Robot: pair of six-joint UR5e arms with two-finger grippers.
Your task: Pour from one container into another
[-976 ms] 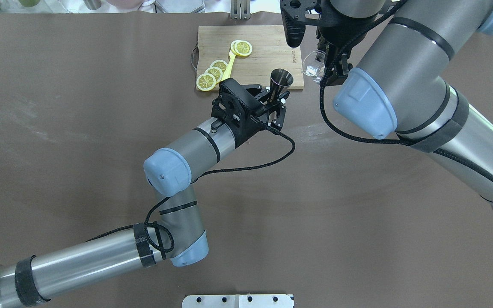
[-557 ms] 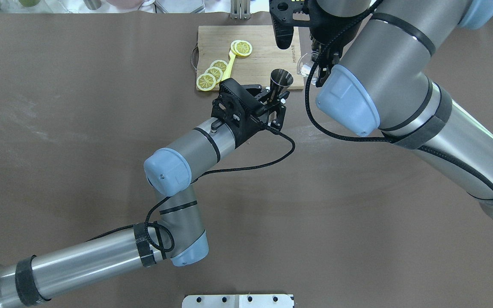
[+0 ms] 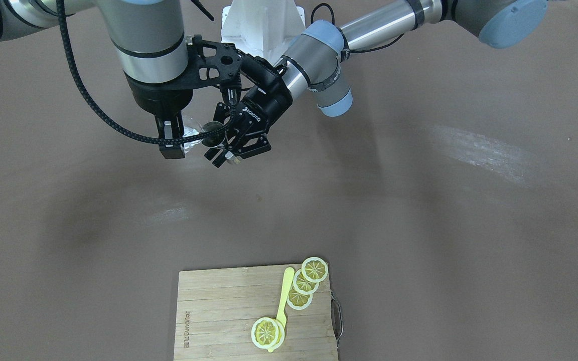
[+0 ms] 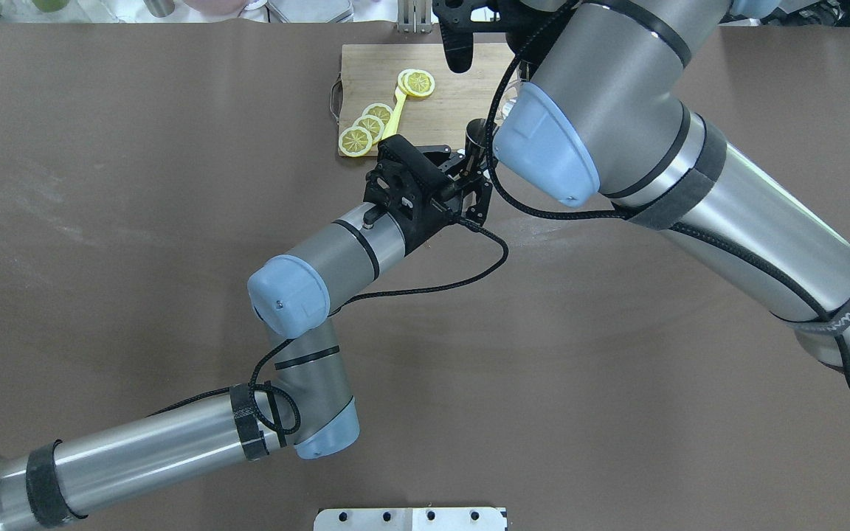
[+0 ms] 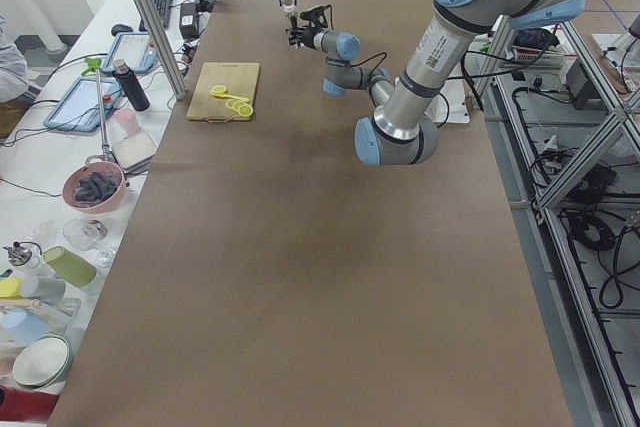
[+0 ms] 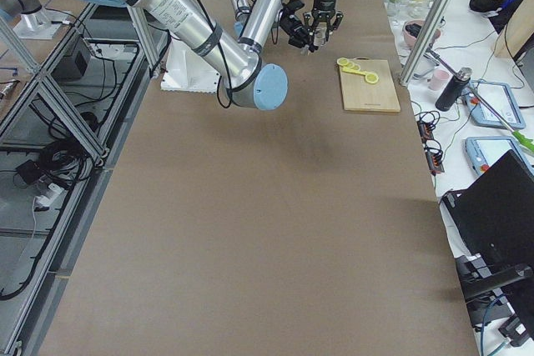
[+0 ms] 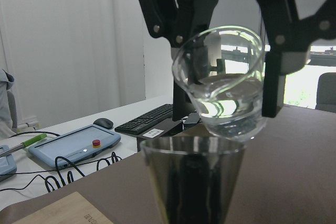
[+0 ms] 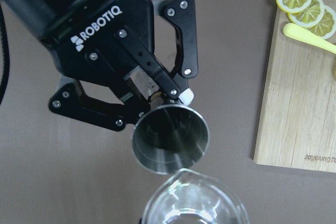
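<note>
Glass cup (image 7: 223, 85) clamped in right hand (image 3: 172, 144), tilted just above jigger (image 8: 169, 139), itself clamped in left hand (image 3: 226, 150).

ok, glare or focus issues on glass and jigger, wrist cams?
Left wrist view: glass cup sharp but full of window reflections; jigger close to the lens, dark inside. Right wrist view: jigger sharp, streaky sheen inside; glass cup cut off by the bottom edge. Front-facing view: pale glare patch on the table.

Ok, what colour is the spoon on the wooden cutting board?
The spoon is pale yellow; front-facing view.
</note>
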